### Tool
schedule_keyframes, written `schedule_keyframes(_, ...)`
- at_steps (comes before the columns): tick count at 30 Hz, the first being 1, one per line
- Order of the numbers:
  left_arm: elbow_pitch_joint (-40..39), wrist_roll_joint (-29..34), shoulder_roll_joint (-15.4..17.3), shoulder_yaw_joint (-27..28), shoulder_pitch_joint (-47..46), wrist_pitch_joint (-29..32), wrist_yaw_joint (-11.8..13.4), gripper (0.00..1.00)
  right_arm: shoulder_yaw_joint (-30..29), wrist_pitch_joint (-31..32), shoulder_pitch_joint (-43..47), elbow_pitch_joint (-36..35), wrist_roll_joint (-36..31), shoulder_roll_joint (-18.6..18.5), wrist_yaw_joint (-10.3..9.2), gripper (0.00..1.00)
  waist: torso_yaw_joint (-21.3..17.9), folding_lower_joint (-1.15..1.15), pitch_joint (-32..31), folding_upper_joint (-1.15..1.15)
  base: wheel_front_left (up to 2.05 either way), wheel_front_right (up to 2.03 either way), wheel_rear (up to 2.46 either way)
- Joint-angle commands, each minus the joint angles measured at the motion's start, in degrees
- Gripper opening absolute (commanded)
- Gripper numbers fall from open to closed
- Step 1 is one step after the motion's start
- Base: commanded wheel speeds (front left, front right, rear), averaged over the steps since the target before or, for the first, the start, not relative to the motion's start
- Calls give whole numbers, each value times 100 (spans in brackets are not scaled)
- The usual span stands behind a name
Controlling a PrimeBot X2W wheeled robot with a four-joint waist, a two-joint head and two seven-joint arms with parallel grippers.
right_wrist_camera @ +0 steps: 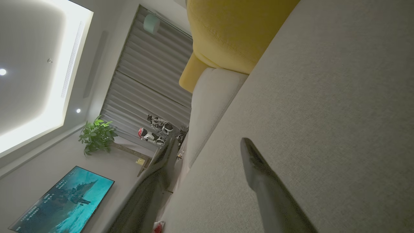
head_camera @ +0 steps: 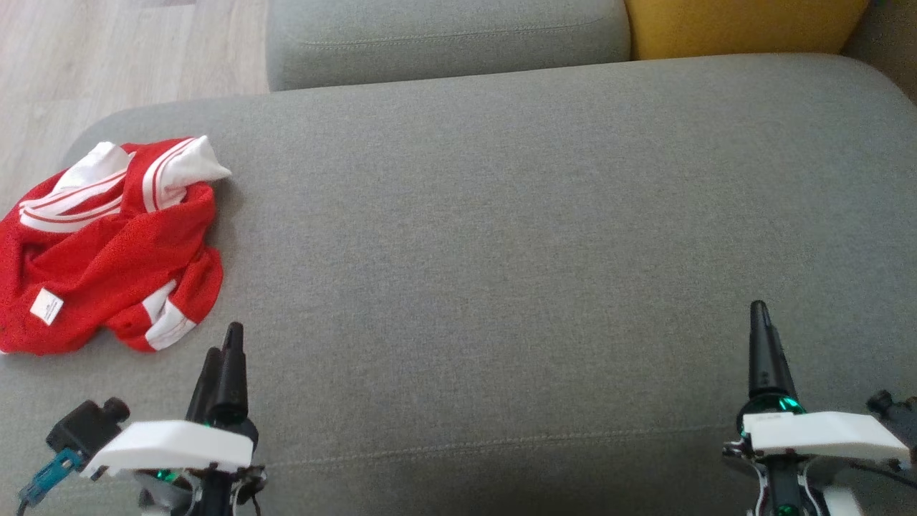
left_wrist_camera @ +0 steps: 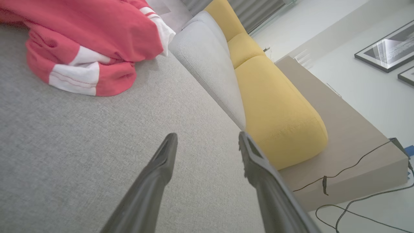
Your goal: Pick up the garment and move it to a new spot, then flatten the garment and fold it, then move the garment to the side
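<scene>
Red and white, the crumpled jersey [head_camera: 107, 251] lies at the left end of the grey sofa seat [head_camera: 501, 251], untouched, so the pick-up looks not yet begun. The left gripper [head_camera: 223, 342] hovers near its hem, fingers apart; the right gripper [head_camera: 759, 319], well apart from it, is spread too. Next, the left should reach forward and pinch a fold. A yellow cushion [head_camera: 738, 25] sits behind, pale wood floor [head_camera: 107, 50] beyond.

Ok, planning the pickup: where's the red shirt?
Head view: the shirt lies crumpled at the left end of the grey cushion, just ahead of the left pincer.
</scene>
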Motion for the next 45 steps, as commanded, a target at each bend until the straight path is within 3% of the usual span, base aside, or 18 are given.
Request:
schedule_keyframes(1,-256,178,92,52,-141,-68,15,100,113,-69,-307,-245,-178,-34,21,100,1,0,-3,0,0,0,0)
schedule_keyframes(30,-861,2355,263,-379,-82,-578,427,100,844,-571,-457,-216,-2315,-39,31,100,30,0,-17,0,0,0,0)
schedule_keyframes(45,-1070,3403,379,-592,103,-817,648,100,1043,-805,-414,-203,-2964,-41,35,100,-61,0,-171,0,0,0,0)
